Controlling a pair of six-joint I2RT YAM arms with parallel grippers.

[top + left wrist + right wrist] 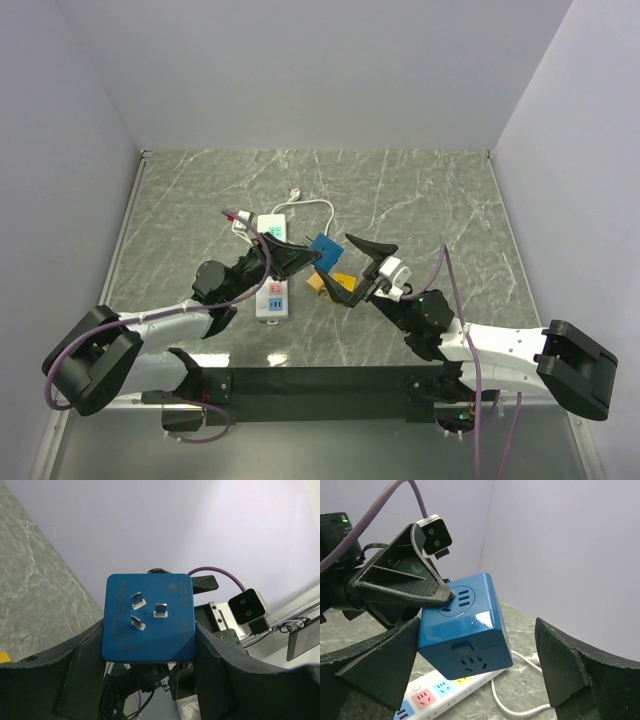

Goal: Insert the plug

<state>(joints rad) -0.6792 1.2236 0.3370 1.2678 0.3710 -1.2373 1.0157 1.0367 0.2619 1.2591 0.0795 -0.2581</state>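
Down at the near edge, both arms reach in from their bases, and the action is right in the middle of the table (440, 200). The left gripper (305, 262) is clamped on the blue cube plug (325, 247), one finger pressed to each side, and the cube is held up off the marbled surface. From the left wrist you look straight at its underside: three flat metal prongs (145, 612) pointing back at the camera. The right gripper (352, 270) sits just beside it with its jaws spread wide, one on either side of the cube and touching nothing. Its own camera shows the cube's socket faces turned its way. Just below the cube lies a small yellow piece (335, 283) on the tabletop. A little to the left and beneath the left gripper, the white power strip (272, 298) lies flat, coloured sockets facing up, with no plug in the sockets that show. Farther back, its white cable (312, 203) loops across the table toward the pale rear wall (320, 70).
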